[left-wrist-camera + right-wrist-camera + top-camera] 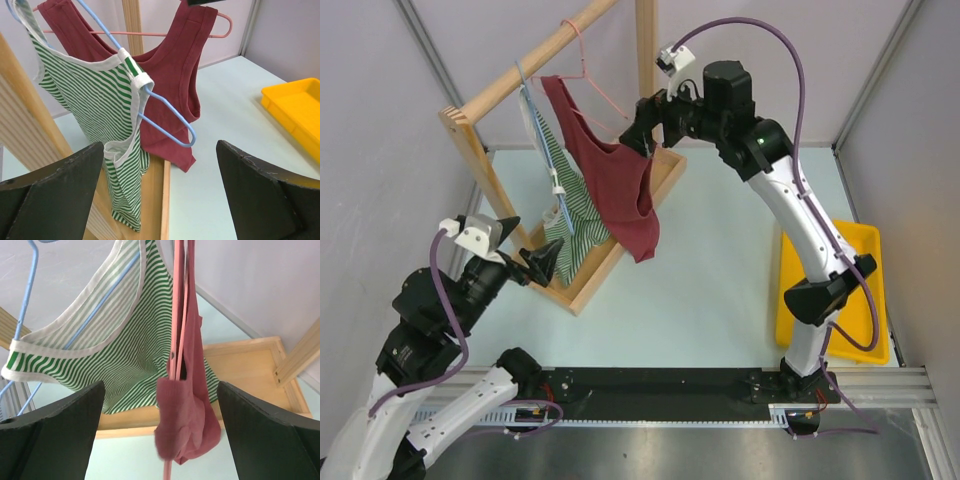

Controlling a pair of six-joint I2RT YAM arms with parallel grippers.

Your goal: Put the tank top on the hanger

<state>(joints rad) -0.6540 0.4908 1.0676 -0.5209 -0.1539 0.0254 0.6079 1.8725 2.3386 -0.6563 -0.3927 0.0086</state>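
Okay, pale table [720,280] with a wooden rack [530,62] standing far left, its base frame on the table and its rail slanting up across the top view.

The right arm reaches from its base at the near edge up to the rack. The left arm is held high at near left, pointing at the hanging clothes.

The tank top [620,185] hangs off the hanger [603,95], which is hooked over the rail. In the left wrist view the tank top [175,65] has a strap over each end of the hanger [150,34], body dangling down past the rack base. A striped garment [570,215] hangs just left of it on a blue hanger [165,102], overlapping the maroon cloth.

A yellow tray [865,240] sits at the right of the table, well apart from the rack.

The right gripper [642,135] is at the right end of the hanger. In the right wrist view, right gripper [161,385] jaws are wide apart, with the tank top [187,425] and hanger [177,290] wire between them, clamped on nothing.

The left gripper [542,262] is high above the rack base. In its wrist view the left gripper [160,145] has jaws apart, holding nothing, with the striped garment [85,95] ahead.
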